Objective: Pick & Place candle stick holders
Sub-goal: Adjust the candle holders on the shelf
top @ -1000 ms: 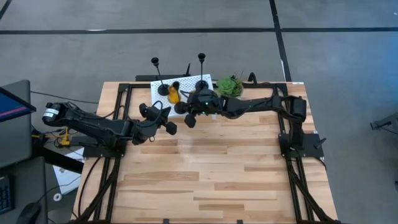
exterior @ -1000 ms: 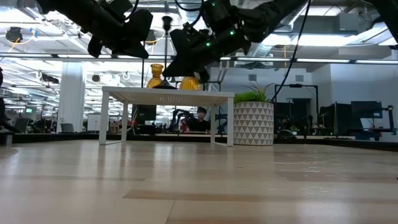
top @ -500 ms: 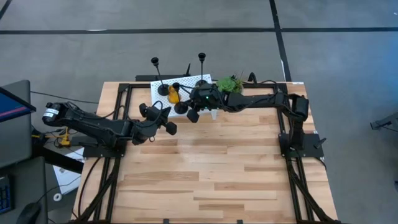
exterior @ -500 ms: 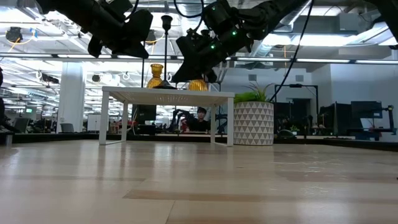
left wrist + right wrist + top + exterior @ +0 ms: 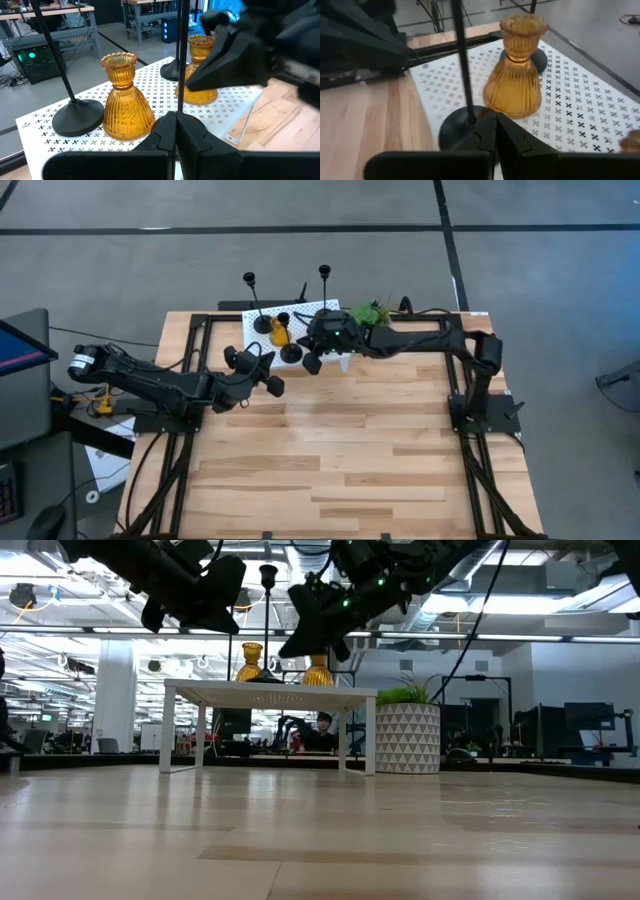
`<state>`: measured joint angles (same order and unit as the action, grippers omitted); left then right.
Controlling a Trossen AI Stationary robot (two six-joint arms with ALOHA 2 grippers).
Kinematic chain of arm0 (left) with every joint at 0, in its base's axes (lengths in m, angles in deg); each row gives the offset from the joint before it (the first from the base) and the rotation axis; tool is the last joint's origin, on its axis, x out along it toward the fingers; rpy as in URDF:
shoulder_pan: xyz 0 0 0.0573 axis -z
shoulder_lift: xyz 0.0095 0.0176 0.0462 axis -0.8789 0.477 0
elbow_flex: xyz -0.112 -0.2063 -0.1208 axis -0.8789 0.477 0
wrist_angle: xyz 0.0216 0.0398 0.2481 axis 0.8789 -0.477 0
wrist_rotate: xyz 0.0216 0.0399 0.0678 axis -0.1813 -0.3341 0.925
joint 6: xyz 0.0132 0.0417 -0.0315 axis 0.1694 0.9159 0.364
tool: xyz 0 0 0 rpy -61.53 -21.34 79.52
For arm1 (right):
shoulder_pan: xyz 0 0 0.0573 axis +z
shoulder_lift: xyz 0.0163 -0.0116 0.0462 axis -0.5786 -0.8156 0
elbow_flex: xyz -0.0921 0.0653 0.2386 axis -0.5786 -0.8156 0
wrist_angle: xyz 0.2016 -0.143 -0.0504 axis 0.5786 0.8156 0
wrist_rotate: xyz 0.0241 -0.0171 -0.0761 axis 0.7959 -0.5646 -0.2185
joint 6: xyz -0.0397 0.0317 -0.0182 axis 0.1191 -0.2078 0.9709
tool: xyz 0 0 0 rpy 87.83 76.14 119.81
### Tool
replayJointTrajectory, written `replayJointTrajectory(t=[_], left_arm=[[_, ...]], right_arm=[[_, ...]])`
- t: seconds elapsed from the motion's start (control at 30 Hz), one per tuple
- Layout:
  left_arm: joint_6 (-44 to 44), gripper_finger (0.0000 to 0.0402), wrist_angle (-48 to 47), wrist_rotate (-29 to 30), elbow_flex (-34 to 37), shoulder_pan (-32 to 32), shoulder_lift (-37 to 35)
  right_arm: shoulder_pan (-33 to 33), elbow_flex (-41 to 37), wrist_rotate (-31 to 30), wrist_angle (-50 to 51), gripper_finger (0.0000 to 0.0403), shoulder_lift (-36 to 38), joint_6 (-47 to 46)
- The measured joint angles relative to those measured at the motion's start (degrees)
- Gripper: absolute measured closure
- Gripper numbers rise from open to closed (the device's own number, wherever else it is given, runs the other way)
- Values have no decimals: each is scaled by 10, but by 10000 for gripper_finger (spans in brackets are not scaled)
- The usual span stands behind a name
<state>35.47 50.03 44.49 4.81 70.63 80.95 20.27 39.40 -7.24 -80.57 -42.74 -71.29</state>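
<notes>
A white perforated stand [image 5: 318, 308] sits at the table's far edge. On it stand two amber cone-shaped holders [image 5: 122, 97] [image 5: 200, 75] and three black holders: one at the far left [image 5: 262, 325], one at the near edge [image 5: 462, 127], and one whose cup [image 5: 323, 270] rises behind my right gripper. My right gripper [image 5: 312, 363] is shut and empty, raised over the stand's near edge beside that near black holder. My left gripper [image 5: 268, 380] is shut and empty, raised just in front of the stand's left part, pointing at it.
A small green plant in a patterned pot [image 5: 368, 313] stands right of the stand, close under my right arm. Black frame rails run along the table's left and right sides. The wooden table top [image 5: 340, 450] lies bare toward the near edge.
My right gripper has moved toward the table's far edge, in over the stand's near edge, and has risen a little. The holders stand where they were.
</notes>
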Motion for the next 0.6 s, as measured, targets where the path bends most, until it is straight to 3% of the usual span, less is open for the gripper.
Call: replayJointTrajectory(t=[0.6], left_arm=[[13, 396, -6, 3, 0, -2, 0]], right_arm=[[12, -12, 17, 88, 403, 91, 39]])
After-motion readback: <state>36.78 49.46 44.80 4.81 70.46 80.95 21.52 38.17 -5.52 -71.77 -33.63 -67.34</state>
